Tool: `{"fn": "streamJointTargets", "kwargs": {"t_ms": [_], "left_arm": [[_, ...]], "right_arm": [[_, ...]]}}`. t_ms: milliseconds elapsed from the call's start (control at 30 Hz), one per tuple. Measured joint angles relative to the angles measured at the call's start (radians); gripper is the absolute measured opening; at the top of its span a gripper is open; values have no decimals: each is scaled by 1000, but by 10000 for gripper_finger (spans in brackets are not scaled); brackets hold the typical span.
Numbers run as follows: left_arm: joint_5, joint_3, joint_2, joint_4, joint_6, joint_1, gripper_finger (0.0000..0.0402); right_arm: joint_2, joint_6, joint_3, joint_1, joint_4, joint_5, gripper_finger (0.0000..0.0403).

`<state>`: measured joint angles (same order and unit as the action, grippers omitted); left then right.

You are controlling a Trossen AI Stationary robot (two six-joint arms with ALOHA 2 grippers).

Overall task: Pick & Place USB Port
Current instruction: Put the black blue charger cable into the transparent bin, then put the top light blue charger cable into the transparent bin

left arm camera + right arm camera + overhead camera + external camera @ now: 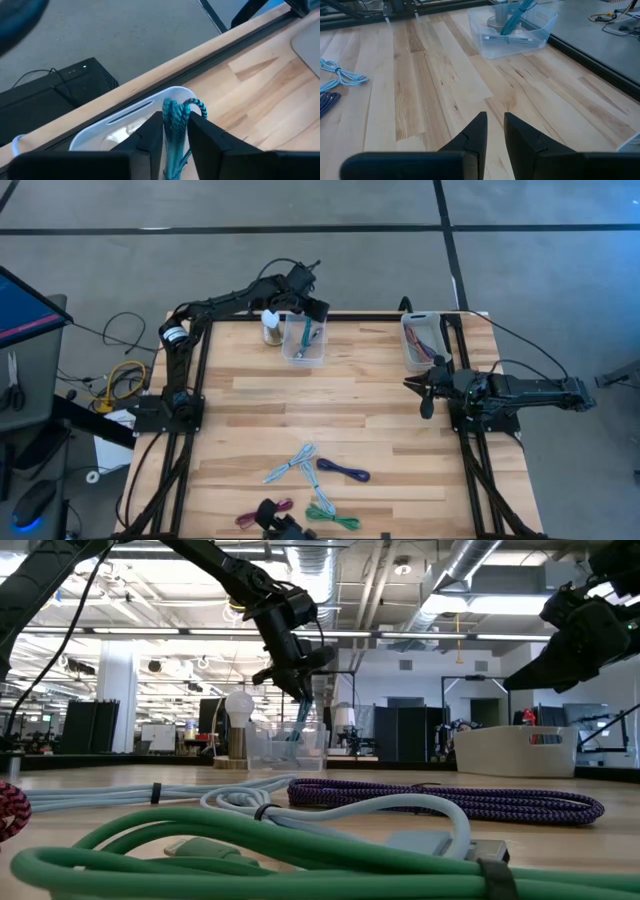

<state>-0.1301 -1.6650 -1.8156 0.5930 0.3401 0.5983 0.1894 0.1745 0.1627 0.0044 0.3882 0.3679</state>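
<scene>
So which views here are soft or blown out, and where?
Low view: the green cable nearest the lens is out of focus, and ceiling lights glare. Left wrist view: a dark blurred shape fills one corner, while the teal cable between the left gripper fingers stays sharp. High view: evenly lit.

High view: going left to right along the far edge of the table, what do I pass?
Light bulb on its base → clear bin with the left gripper holding a teal cable over it → white bin of cables.
</scene>
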Motion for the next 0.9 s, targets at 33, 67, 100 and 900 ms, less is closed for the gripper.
{"fn": "streamJointTargets", "kwargs": {"t_ms": [33,67,100,900], "left_arm": [[0,0,0,0,0,-1,94],[0,0,0,0,0,-2,103],[0,0,0,0,0,-3,113],[217,2,120,-34,-3,-13,127]], "right_arm": [[0,0,0,0,0,0,58],[0,0,0,0,0,0,58],[0,0,0,0,0,0,58],[0,0,0,0,-1,0,58]]}}
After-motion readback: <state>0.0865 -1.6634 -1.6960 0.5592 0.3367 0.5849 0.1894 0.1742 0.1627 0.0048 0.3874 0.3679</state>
